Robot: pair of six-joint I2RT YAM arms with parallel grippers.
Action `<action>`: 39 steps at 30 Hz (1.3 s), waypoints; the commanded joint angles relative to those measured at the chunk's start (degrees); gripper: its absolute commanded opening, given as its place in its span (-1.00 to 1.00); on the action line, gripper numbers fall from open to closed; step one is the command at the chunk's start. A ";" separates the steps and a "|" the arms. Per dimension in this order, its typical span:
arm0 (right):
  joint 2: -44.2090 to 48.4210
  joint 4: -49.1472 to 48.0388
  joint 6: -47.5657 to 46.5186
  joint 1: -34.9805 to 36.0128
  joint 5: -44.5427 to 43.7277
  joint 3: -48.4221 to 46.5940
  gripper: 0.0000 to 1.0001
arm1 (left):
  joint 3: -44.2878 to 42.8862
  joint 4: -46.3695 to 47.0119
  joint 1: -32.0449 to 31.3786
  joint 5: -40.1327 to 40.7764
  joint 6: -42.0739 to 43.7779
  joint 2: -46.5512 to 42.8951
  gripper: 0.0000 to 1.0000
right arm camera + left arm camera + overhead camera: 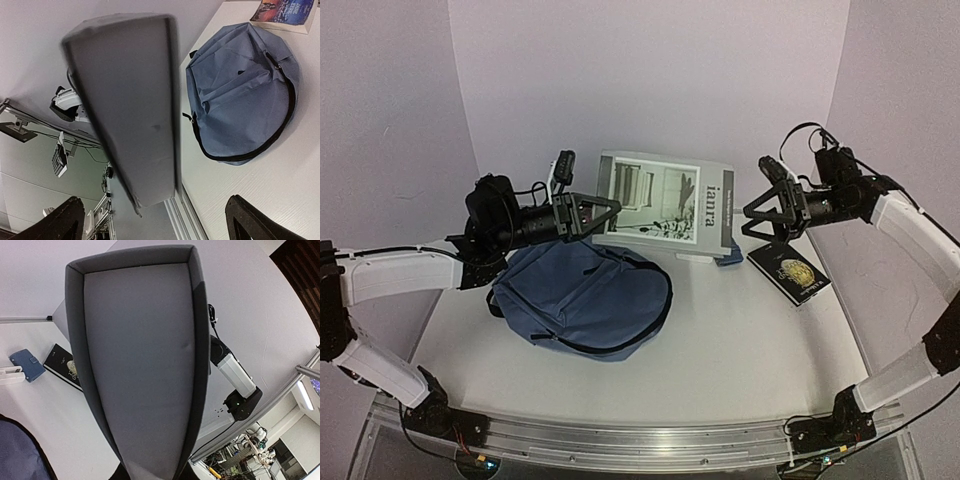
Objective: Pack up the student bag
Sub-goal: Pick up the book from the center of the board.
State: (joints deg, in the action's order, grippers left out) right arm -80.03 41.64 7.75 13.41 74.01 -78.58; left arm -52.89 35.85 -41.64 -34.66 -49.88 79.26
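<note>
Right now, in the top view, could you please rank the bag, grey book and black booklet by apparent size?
1. bag
2. grey book, held up nearer the camera, which flatters it
3. black booklet, clearly smallest

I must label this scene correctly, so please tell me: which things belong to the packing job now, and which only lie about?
In the job: student bag; grey book, gripped by the left hand.
Lying about, perhaps to pack later: black booklet; small blue case; colourful paperback.
</note>
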 commanded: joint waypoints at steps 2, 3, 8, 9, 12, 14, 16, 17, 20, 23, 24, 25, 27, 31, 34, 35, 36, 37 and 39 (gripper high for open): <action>1.91 -8.86 4.51 0.18 -0.27 0.23 0.96 | 1.07 10.08 2.31 0.60 -6.34 0.34 -0.83; 3.06 -13.36 7.92 0.19 -1.22 1.84 0.96 | 1.15 12.15 2.47 -0.17 -8.15 1.24 -0.83; 4.56 -32.14 21.56 0.64 -3.92 7.41 0.97 | 0.83 24.81 2.50 -3.72 -17.48 8.69 -0.82; 3.96 -32.22 21.82 0.78 -4.14 7.18 0.97 | 0.74 27.40 2.53 -4.30 -19.16 10.25 -0.82; 2.98 -32.44 22.00 0.84 -4.63 7.22 0.96 | -0.36 31.23 2.53 -6.04 -22.29 13.36 -0.83; 2.87 -32.57 22.02 1.20 -4.46 7.06 0.96 | -0.65 31.14 2.53 -6.32 -22.62 13.79 -0.82; 2.67 -32.53 22.09 1.46 -4.77 7.19 0.97 | -0.96 30.70 2.53 -6.74 -22.38 13.92 -0.82; 2.48 -32.50 22.20 1.53 -4.93 7.35 0.96 | -1.13 30.49 2.52 -7.02 -22.22 13.96 -0.82; 1.70 -32.43 22.21 1.53 -6.22 8.12 0.96 | -1.26 30.58 2.44 -7.44 -22.42 13.92 -0.82; 1.28 -32.38 21.66 1.51 -8.46 8.74 0.97 | -1.26 29.55 2.44 -7.70 -21.99 13.59 -0.82; 1.09 -32.40 21.70 1.55 -8.22 8.79 0.97 | -1.36 29.11 2.45 -7.89 -21.91 13.57 -0.82; 0.80 -32.45 21.93 1.75 -7.55 8.67 0.97 | -1.47 29.18 2.43 -8.14 -22.00 13.68 -0.82; 0.23 -32.54 22.25 2.58 -6.30 8.22 0.96 | -1.61 29.89 2.36 -8.70 -22.43 13.98 -0.81; 0.04 -32.64 21.97 5.98 -4.54 7.92 0.86 | -2.33 30.99 2.10 -9.87 -23.39 15.17 -0.80; -0.12 -32.67 21.88 7.20 -4.03 7.93 0.57 | -2.63 31.04 1.91 -10.13 -23.63 15.69 -0.79; -0.19 -32.67 21.93 7.24 -3.98 7.92 0.49 | -2.60 31.10 1.91 -10.16 -23.79 15.77 -0.79; -0.18 -32.67 21.95 7.24 -3.94 7.88 0.41 | -2.62 31.12 1.91 -10.23 -23.85 15.85 -0.78; -0.13 -32.67 22.01 7.25 -3.94 7.84 0.34 | -2.59 31.10 1.91 -10.27 -23.85 15.94 -0.78; -0.12 -32.67 22.38 7.29 -4.09 7.79 0.23 | -2.59 30.97 1.90 -10.43 -23.86 16.13 -0.78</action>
State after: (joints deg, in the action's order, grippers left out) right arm -80.05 11.18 29.85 20.88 68.86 -69.76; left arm -52.84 62.08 -39.44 -43.86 -72.78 95.24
